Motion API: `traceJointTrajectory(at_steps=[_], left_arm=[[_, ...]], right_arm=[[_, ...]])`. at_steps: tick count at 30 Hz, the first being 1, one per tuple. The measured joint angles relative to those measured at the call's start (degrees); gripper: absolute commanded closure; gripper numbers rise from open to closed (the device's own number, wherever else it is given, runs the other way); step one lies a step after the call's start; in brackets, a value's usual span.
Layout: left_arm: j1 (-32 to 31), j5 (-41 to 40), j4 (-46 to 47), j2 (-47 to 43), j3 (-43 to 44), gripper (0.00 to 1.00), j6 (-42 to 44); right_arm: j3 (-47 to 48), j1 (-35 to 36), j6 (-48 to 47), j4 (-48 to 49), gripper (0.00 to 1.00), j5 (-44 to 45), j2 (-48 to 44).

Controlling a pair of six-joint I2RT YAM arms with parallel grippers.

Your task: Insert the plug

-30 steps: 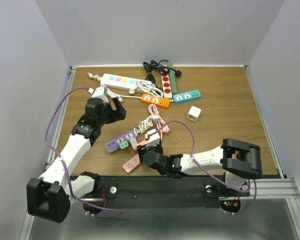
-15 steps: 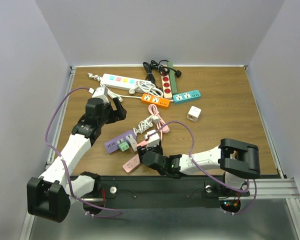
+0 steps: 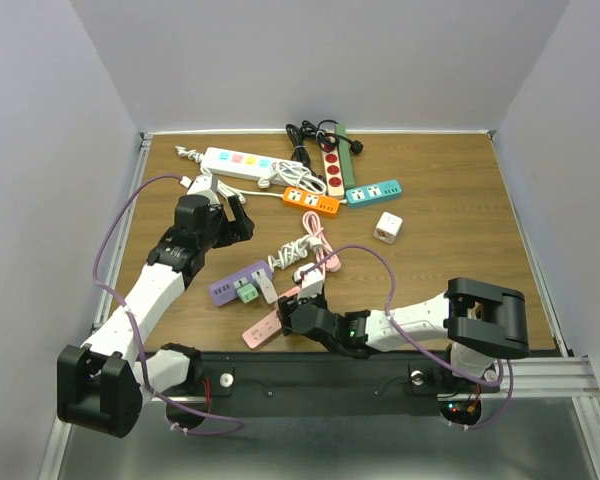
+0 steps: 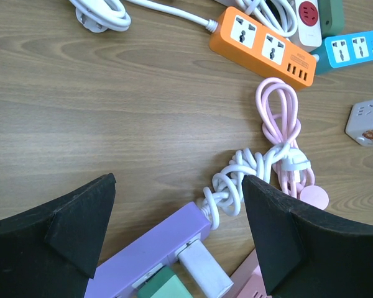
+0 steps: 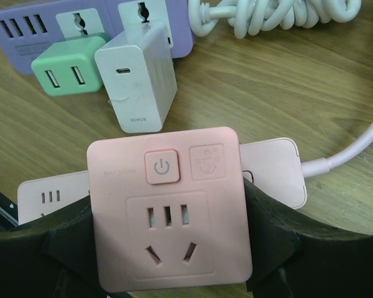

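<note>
Now my right gripper point(image 5: 171, 245) pinches the pink power socket point(image 5: 174, 186); my left gripper point(image 4: 177, 220) hangs spread wide.

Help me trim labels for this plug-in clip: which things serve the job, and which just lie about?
In use: pink socket cube, held by right gripper; pink strip beneath it.
Lying about: purple strip, orange strip, white strip, teal strip, white cube.

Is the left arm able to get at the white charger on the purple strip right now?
Probably yes. The left gripper hovers open near the white charger on the purple strip, with nothing covering it. The green adapter close beside it may crowd one finger.
</note>
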Motion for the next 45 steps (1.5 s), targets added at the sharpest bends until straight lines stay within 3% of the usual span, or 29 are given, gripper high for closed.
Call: traceJointTrajectory(at_steps=[5,12,45], left_arm=[[0.0,0.0,0.0,0.0,0.0,0.06,0.04],[0.0,0.0,0.0,-0.02,0.0,0.06,0.2],[0.0,0.26,0.02,-1.18,0.0,0.07,0.24]], right_arm=[[1.36,0.0,0.02,-1.38,1.0,-0.02,0.74],[8.5,0.72,0.48,-12.31,1.0,2.45,3.96],[8.83,1.05,1.4,-11.69,1.0,2.75,4.74]])
